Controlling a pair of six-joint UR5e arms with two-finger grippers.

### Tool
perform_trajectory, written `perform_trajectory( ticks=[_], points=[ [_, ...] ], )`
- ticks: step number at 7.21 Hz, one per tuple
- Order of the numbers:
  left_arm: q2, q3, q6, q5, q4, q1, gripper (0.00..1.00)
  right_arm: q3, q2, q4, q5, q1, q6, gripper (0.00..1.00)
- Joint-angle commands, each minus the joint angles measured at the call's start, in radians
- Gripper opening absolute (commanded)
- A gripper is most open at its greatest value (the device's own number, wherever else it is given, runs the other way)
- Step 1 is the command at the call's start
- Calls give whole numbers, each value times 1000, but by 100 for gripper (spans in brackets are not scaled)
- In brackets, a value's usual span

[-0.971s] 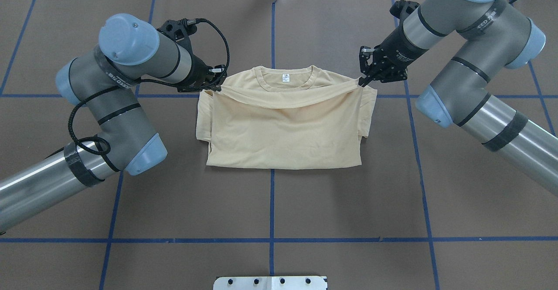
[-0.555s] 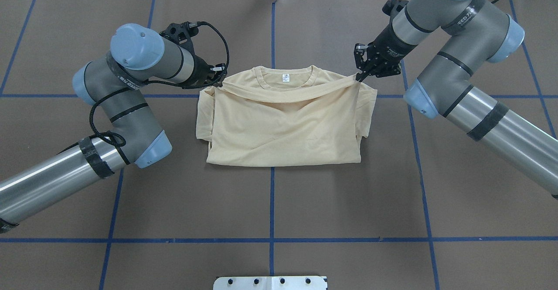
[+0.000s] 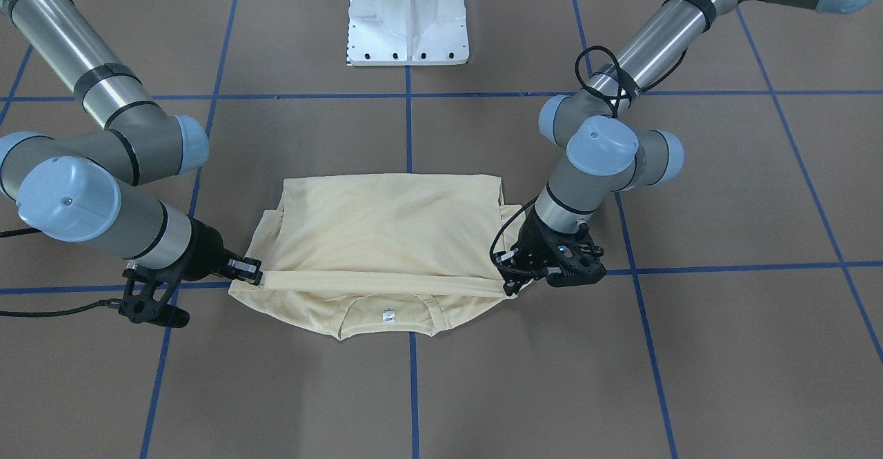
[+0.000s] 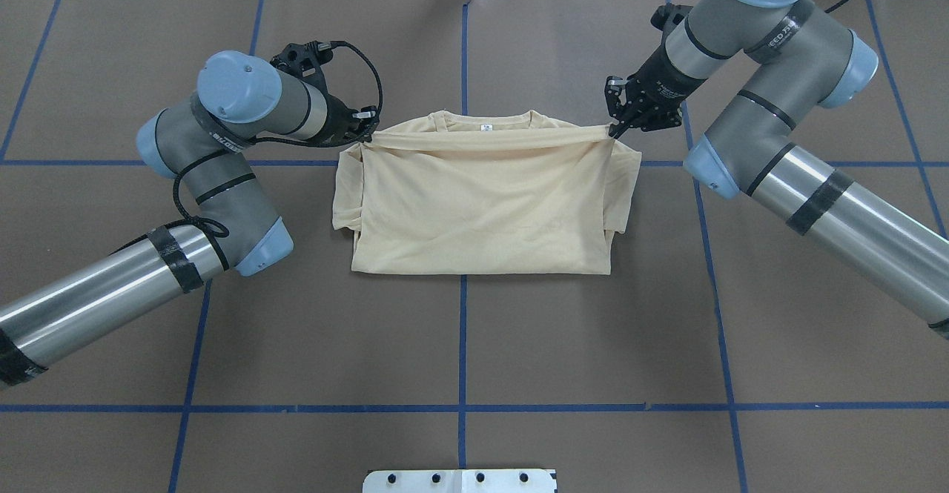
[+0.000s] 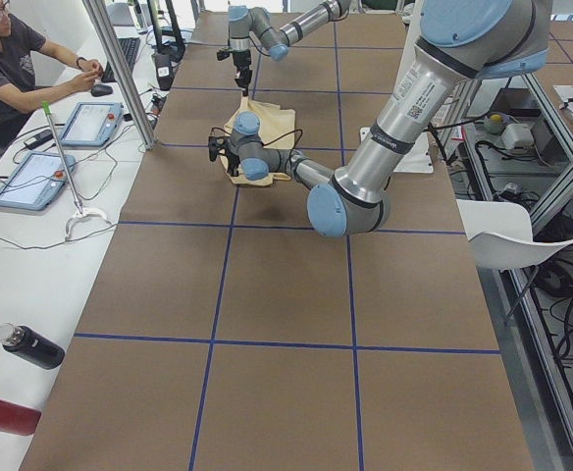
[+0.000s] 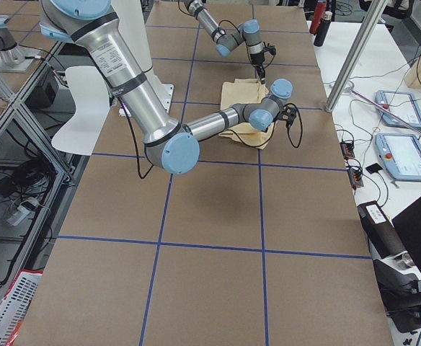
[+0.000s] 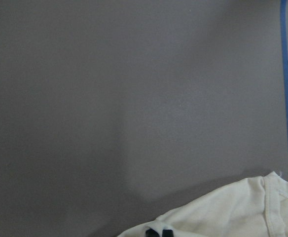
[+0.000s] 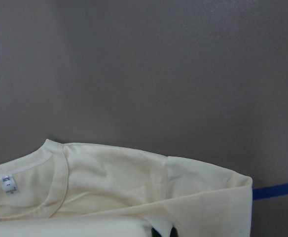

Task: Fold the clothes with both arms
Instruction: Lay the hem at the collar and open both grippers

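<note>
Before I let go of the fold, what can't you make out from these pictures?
Neck tag lettering: too small overhead, blurred in the right wrist view.
Left gripper pinch depth on the shirt: left wrist view cuts the fingertips at its bottom edge.
Right gripper pinch: likewise cut off in its wrist view.
Shirt's lower layers: covered by the folded top layer, every view.

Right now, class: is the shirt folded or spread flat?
Folded over: the shirt lies doubled, its upper edge held taut at the collar by the left gripper and right gripper.
</note>
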Motion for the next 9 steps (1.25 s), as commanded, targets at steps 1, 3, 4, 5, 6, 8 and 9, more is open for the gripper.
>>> perform_trajectory(
  ticks=[1, 3, 4, 5, 6, 8, 9],
  points=[
    [11, -2, 2, 0, -1, -8, 0, -23, -1, 2, -1, 0, -3, 0],
    [0, -4, -7, 0, -1, -4, 0, -25, 2, 2, -1, 0, -6, 0],
    [-12, -4, -10, 0, -1, -4, 0, -25, 7, 2, -1, 0, -6, 0],
    [-15, -5, -12, 0, -1, -4, 0, -25, 19, 2, -1, 0, -6, 0],
    [-13, -13, -11, -1, -1, -4, 0, -25, 27, 2, -3, -1, -6, 0],
    [-12, -19, -10, -1, -1, -4, 69, -25, 28, 5, -27, -9, -6, 25],
    [-13, -24, -12, 2, 0, -4, 100, -23, 28, 8, -105, -38, -3, 99]
  ],
)
